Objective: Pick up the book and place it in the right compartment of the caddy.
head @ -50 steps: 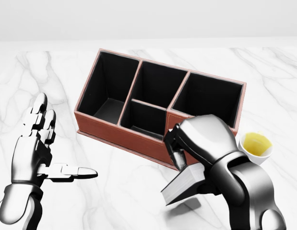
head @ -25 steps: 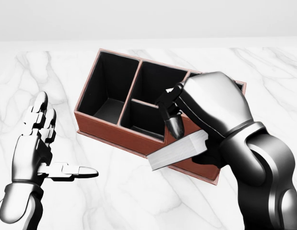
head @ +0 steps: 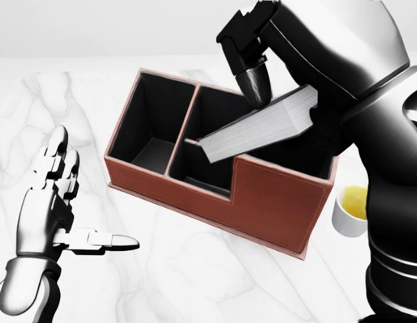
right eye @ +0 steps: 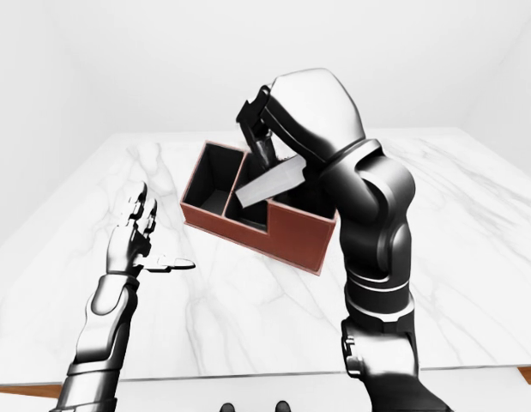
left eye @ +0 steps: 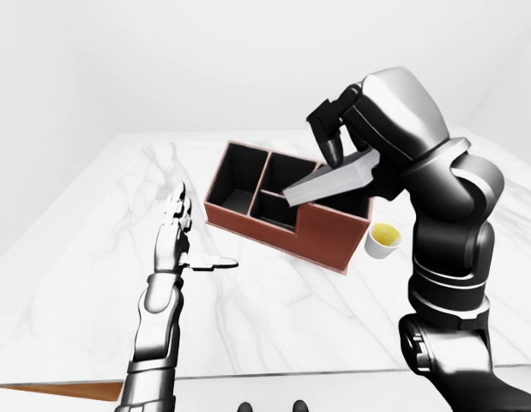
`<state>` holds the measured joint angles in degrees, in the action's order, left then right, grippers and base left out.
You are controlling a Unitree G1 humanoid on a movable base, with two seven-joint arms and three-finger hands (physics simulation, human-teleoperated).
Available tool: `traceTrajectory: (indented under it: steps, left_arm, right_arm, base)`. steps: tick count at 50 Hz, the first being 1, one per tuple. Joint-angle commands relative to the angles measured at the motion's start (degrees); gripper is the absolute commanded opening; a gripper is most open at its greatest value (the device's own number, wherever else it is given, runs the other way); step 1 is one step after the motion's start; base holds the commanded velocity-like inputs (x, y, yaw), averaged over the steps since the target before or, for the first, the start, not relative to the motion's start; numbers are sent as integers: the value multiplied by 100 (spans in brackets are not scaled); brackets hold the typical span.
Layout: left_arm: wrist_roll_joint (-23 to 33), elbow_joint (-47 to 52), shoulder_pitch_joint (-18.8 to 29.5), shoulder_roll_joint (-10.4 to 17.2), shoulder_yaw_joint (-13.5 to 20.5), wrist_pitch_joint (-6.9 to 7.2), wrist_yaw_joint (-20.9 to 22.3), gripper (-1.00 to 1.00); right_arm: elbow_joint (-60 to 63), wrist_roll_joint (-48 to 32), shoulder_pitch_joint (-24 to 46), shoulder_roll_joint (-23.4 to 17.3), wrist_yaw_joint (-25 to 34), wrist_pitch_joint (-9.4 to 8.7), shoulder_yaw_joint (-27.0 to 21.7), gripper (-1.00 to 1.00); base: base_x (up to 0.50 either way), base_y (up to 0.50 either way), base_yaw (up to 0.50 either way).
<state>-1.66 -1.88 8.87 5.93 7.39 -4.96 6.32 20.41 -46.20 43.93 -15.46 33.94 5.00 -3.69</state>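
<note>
While our right hand (head: 262, 60) grips the book (head: 259, 131) tilted above the caddy (head: 262, 195), pickup is done, lowering into the right compartment remains, and our left hand (head: 53, 202) hangs open.

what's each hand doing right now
Left hand: open, empty, fingers spread above the white marble table.
Right hand: closed on the grey book.

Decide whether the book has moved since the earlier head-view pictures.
Yes. The book has risen from the marble table up the view to above the caddy, held by the right hand.
</note>
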Motion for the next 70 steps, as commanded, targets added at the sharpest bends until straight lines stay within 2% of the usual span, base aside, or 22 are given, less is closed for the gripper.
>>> traceTrajectory:
  steps: [1,7,9,17,23,25,33,39,44,50,56,64,70]
  left_arm:
    - [36,295,-68,-31,-26,68,19,100]
    - [30,590,-75,-45,-23,281,29,100]
    - [30,685,-77,-55,-31,354,20,100]
    - [57,861,-148,-110,-93,413,45,100]
    - [44,1015,-237,-134,-103,459,68,100]
    - [36,1018,-233,-140,-99,465,66,100]
    - [-32,1076,-159,-141,-99,552,87,100]
    - [15,871,-183,-164,-168,375,96,100]
    - [-2,872,-182,-152,-140,382,108,100]
    - [-8,726,-167,-155,-138,281,104,100]
    - [-20,684,-153,-144,-127,261,104,100]
    - [-27,503,-157,-131,-105,118,109,100]
    - [-47,448,-155,-116,-80,85,109,100]
  right_arm:
    - [-982,327,1419,-609,-117,0,-208,-100]
    - [-1995,348,2105,-859,498,0,-142,-100]
    - [-2506,290,2329,-928,537,0,-108,-100]
    - [-4647,-228,3411,-1004,502,0,41,-100]
    - [-6309,-850,4127,-980,-194,0,228,-100]
    - [-6951,-1133,4373,-933,-587,0,330,-100]
    - [-7954,-1763,4504,-780,-1351,0,488,-100]
    - [-8380,-2076,4390,-667,-1765,0,556,-100]
    - [-8640,-2269,4328,-605,-2042,0,604,-100]
    - [-8838,-2446,4275,-561,-2235,0,636,-100]
    - [-8985,-2555,4283,-530,-2377,0,651,-100]
    - [-9109,-2681,4263,-399,-2577,0,694,-100]
    - [-9181,-2701,4300,-385,-2628,0,681,-100]
  base:
    - [0,0,0]
    - [0,0,0]
    - [0,0,0]
    - [0,0,0]
    - [0,0,0]
    - [0,0,0]
    - [0,0,0]
    - [0,0,0]
    - [0,0,0]
    - [0,0,0]
    - [0,0,0]
    - [0,0,0]
    - [0,0,0]
